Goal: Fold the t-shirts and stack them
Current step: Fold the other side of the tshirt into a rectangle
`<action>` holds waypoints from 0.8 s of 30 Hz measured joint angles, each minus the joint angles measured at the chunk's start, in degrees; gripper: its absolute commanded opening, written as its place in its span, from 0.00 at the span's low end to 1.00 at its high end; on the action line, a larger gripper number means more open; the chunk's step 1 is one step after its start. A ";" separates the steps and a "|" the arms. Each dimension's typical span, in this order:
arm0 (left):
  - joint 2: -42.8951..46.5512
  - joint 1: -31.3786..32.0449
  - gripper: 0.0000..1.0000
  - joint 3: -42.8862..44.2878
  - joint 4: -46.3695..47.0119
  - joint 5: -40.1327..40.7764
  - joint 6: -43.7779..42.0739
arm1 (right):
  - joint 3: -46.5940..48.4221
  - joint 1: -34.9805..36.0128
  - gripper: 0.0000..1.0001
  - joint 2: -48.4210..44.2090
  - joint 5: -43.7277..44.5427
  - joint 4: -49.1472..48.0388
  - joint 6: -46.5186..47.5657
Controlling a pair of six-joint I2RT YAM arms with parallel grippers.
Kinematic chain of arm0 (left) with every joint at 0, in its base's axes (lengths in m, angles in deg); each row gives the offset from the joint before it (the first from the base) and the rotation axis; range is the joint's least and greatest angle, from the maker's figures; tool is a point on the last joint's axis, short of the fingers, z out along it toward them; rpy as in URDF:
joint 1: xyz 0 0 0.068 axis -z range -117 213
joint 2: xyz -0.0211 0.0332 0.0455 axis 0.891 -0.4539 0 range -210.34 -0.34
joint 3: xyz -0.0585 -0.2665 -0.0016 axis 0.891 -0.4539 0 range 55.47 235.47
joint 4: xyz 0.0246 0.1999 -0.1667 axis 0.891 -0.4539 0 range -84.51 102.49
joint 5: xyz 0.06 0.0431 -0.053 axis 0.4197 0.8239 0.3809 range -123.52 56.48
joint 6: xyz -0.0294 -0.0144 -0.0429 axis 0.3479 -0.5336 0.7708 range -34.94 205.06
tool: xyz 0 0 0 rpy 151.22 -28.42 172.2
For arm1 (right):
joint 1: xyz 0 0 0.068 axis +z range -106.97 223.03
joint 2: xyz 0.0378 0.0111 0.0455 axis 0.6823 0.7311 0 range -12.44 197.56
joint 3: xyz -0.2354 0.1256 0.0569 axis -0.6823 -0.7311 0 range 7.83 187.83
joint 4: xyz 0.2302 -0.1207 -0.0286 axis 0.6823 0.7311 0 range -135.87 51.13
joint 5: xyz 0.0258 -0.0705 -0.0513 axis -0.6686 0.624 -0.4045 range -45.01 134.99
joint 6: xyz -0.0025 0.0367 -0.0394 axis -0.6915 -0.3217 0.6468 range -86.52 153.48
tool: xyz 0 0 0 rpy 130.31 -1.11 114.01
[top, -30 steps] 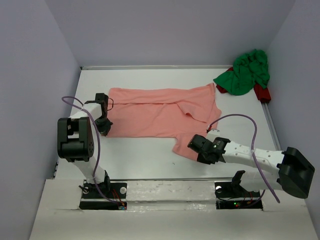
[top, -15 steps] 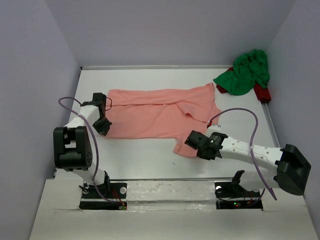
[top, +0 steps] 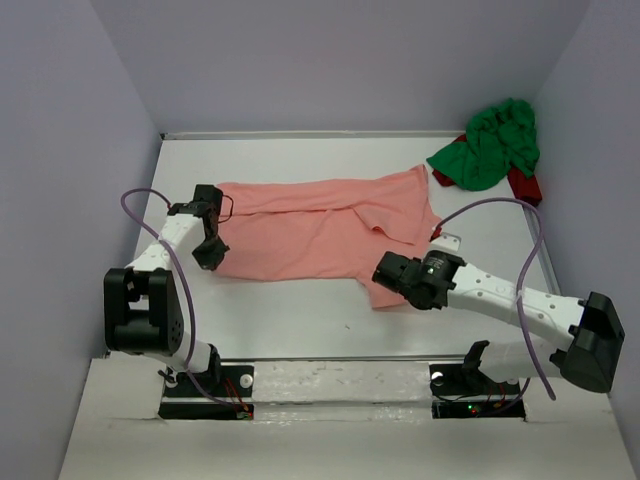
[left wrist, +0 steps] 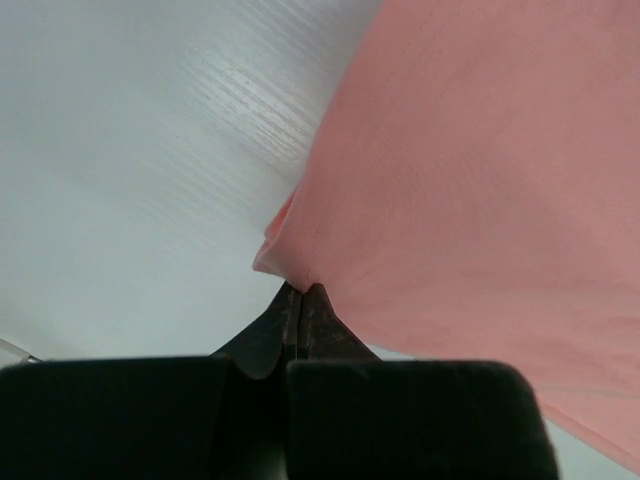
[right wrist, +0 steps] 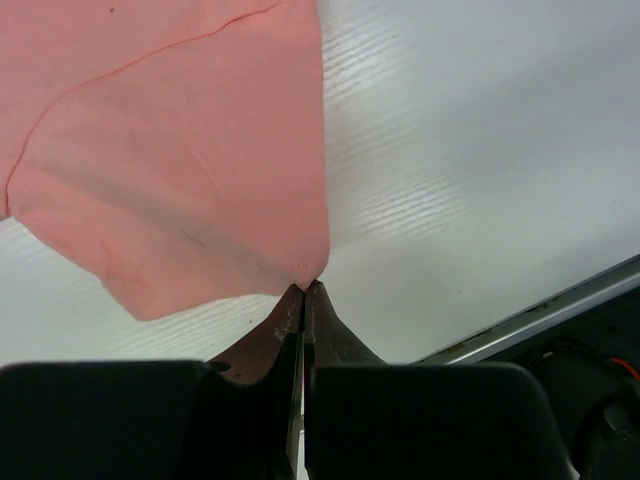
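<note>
Right arm reaches farther out than a second ago. Right gripper (top: 384,272) pinched tight on the near right corner of the salmon pink cloth t-shirt (top: 310,228); left gripper (top: 212,262) clamped on its near left corner. Shirt lies spread mid white table (top: 300,315). Far right corner — bright green crumpled cloth t-shirt (top: 488,147), heaped.

free: table (top: 300,315) front strip | obstacle: green t-shirt (top: 490,145), far-right
</note>
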 measured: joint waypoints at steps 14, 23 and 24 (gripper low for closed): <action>0.09 -0.39 0.00 0.00 -2.14 2.40 -0.24 | 5.84 0.59 0.00 -2.45 5.66 6.14 -5.60; 2.78 -4.13 0.00 0.24 -3.26 3.43 -0.57 | 8.63 -0.48 0.00 -0.74 8.79 6.67 -5.35; 2.78 -4.59 0.00 0.33 -3.32 3.50 -0.70 | 9.01 -1.60 0.00 -0.44 9.01 6.60 -4.81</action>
